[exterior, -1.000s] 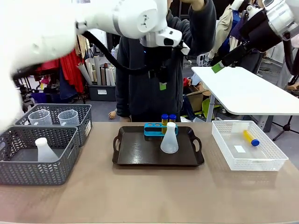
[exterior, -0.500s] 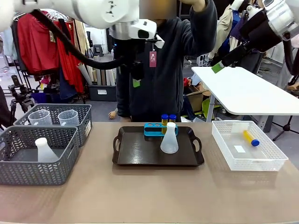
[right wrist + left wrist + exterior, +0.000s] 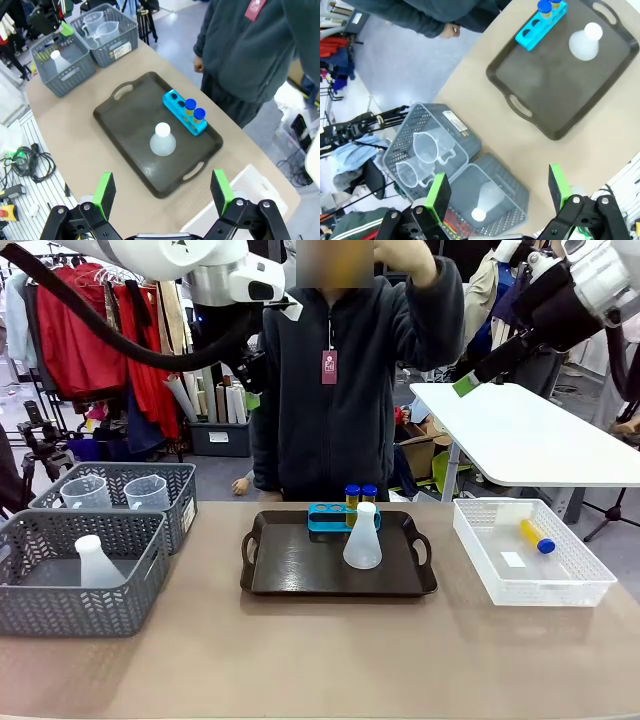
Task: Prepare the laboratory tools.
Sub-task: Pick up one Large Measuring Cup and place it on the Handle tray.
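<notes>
Swinging left off the tray (image 3: pixel 540 95), my left claw (image 3: pixel 498 192) hangs spread and empty, high toward the baskets (image 3: pixel 465 142), likely for a beaker (image 3: pixel 427 147).

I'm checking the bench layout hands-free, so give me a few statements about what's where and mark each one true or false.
1. The flask on the tray stands upright. True.
2. The rack holds four tubes. False: two tubes stand in it, at one end.
3. A tube lies in the white bin. True.
4. Both beakers sit on the tray. False: the beakers are in the far grey basket.
5. The left gripper holds a flask. False: it is open and empty, high above the table.
</notes>
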You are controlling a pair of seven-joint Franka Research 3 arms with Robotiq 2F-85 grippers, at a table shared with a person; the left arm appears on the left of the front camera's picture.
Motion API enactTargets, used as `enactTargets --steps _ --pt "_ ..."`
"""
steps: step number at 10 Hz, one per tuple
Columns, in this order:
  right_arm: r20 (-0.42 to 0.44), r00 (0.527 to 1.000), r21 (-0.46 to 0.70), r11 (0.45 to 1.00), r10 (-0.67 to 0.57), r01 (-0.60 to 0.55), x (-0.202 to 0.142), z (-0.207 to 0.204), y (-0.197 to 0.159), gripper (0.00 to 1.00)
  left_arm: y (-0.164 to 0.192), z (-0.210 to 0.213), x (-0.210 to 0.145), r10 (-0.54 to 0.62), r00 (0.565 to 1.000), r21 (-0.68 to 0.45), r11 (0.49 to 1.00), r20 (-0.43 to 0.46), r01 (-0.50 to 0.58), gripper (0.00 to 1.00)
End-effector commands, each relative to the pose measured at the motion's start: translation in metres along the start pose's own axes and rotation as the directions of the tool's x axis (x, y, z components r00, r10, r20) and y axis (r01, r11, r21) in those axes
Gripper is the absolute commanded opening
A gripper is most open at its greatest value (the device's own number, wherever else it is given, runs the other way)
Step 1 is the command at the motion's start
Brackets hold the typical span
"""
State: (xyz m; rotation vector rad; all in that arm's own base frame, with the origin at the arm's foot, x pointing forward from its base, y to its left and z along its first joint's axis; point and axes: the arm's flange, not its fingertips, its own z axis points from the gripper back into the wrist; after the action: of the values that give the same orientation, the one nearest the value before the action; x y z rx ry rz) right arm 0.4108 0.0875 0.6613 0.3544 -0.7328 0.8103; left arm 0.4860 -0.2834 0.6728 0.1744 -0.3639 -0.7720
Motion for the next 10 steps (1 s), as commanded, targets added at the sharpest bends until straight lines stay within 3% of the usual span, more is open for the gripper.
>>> enactTargets --steps 1,4,7,10 --pt "0.019 1.0 0.018 1.0 -0.001 0.001 -0.001 -0.001 0.0 1.0 -0.002 0.004 -0.001 -0.006 1.0 0.004 1.0 0.004 0.006 1.0" --pt "0.019 1.0 0.018 1.0 -0.001 0.001 -0.001 -0.001 0.0 1.0 -0.003 0.002 0.001 -0.006 1.0 0.0 1.0 0.003 0.006 1.0" --pt "0.019 1.0 0.018 1.0 -0.001 0.001 -0.001 -0.001 0.0 1.0 0.056 -0.035 -0.012 0.219 0.974 -0.057 0.973 -0.061 -0.222 1.0" --pt "0.019 1.0 0.018 1.0 -0.001 0.001 -0.001 -0.001 0.0 1.0 0.103 -0.075 -0.035 0.4 0.912 -0.104 0.907 -0.094 -0.408 1.0"
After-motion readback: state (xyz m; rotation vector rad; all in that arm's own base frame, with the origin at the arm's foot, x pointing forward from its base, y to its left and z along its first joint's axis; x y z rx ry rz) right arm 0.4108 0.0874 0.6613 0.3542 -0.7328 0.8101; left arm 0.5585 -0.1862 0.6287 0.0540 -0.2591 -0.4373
